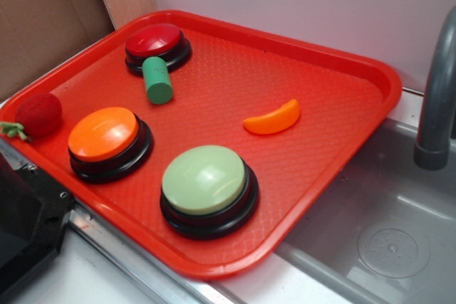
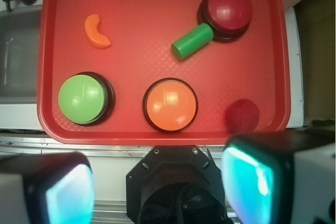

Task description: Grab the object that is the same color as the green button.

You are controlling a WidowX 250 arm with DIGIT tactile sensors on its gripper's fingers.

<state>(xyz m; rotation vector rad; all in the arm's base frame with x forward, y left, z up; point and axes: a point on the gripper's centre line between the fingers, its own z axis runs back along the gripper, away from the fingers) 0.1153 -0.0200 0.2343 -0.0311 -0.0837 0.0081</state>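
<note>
The object, a small green cylinder (image 1: 157, 80) (image 2: 192, 41), lies on its side on the red tray (image 1: 285, 55) (image 2: 142, 19), one end against the red button (image 1: 157, 44) (image 2: 228, 9). The pale green button (image 1: 206, 184) (image 2: 83, 98) sits at the tray's near edge. In the wrist view my gripper (image 2: 157, 187) is open, its two pads far apart with nothing between them, held high over the robot base, short of the tray's edge. It does not show in the exterior view.
An orange button (image 1: 105, 137) (image 2: 170, 105) stands between the red and green ones. An orange crescent slice (image 1: 273, 118) (image 2: 96, 31) and a red fuzzy strawberry (image 1: 38, 114) (image 2: 242, 115) also lie on the tray. A sink (image 1: 385, 233) with a grey faucet (image 1: 434, 97) adjoins the tray.
</note>
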